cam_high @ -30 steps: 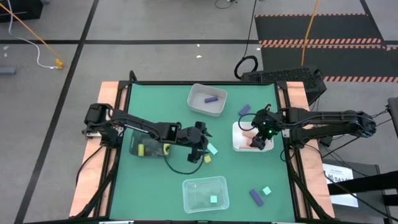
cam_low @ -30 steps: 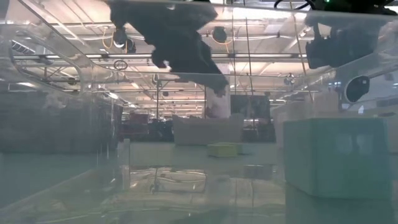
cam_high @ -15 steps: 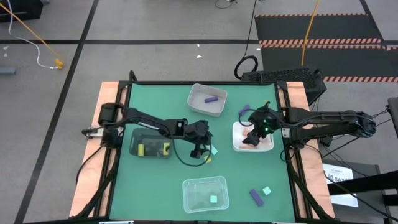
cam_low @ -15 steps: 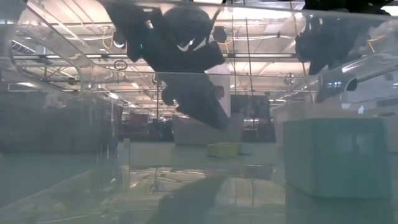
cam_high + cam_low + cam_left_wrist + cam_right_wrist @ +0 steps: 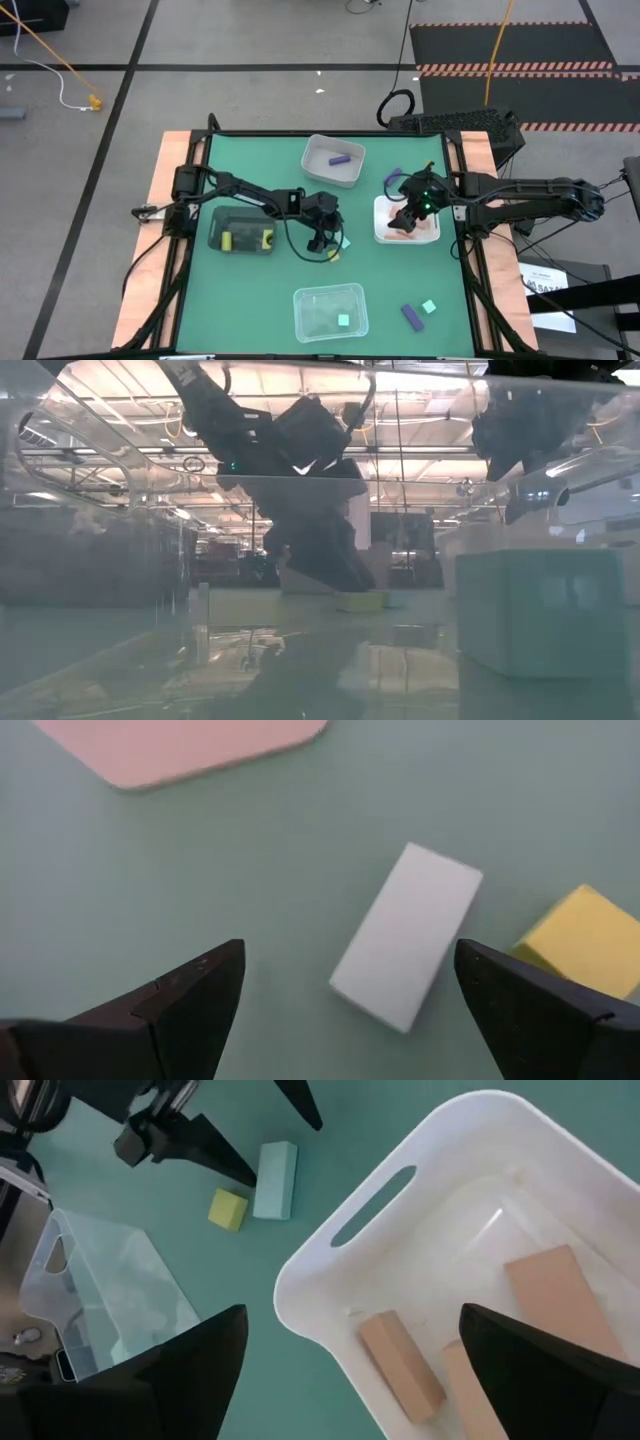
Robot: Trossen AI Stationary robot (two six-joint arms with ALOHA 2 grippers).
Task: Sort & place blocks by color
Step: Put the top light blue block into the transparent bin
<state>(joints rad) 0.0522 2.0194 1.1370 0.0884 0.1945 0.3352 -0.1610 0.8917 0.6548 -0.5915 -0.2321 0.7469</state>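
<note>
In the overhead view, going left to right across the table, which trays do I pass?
Black tray with yellow blocks, then clear tray, grey tray holding a purple block, then white tray with pink blocks.

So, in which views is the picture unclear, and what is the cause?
Low view: the clear tray's wall stands right before the lens, so ceiling lights glare and everything looks hazy, with the mint-green block soft. Left wrist view: the pale block is slightly blurred. High view: even light, no strong shadows.
</note>
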